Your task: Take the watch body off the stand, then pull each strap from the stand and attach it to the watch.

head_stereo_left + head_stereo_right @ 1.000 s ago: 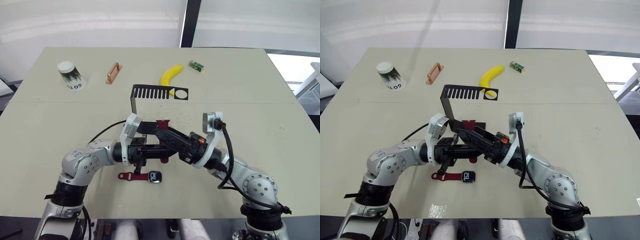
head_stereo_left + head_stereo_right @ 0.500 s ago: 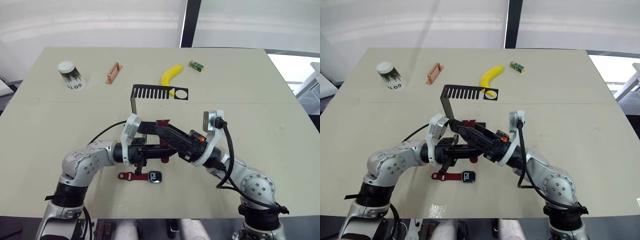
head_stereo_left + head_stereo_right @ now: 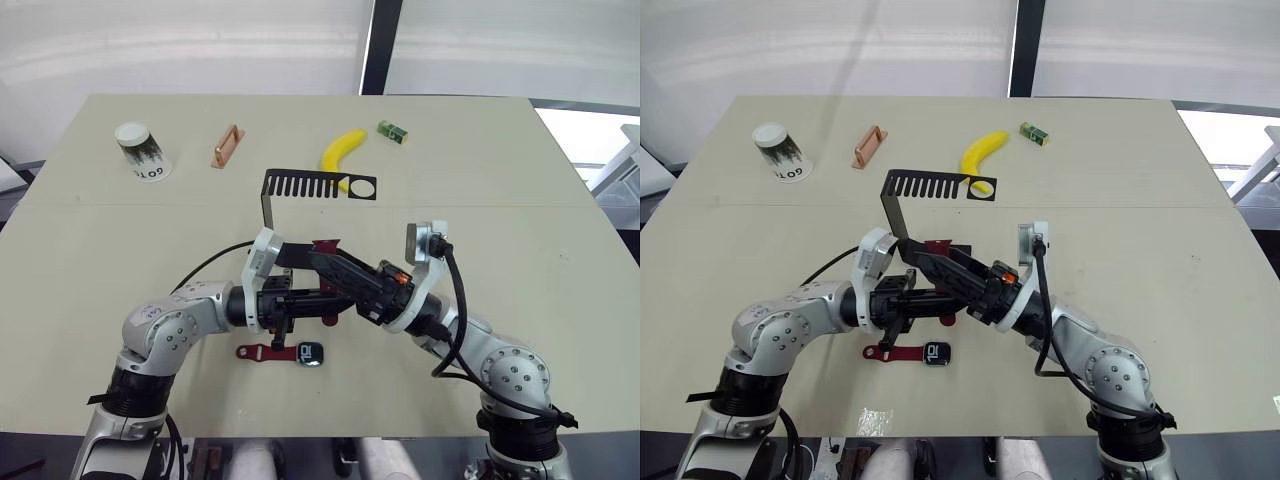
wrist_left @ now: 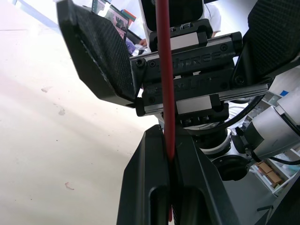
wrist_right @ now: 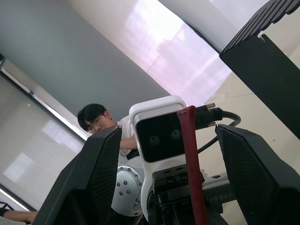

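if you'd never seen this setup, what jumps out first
The two grippers meeting mid-table: the left gripper pinches a red strap, and the right gripper stands open around it. Behind them rises the black stand. In front lies the watch body with the other strap joined to it.

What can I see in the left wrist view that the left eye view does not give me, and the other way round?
The left wrist view alone makes clear the left gripper is pinched shut on a red strap, with the right gripper's jaws spread wide around it. The left eye view alone gives the watch body lying on the table with a second strap, the stand, banana and cup. Both share the held strap and both grippers.
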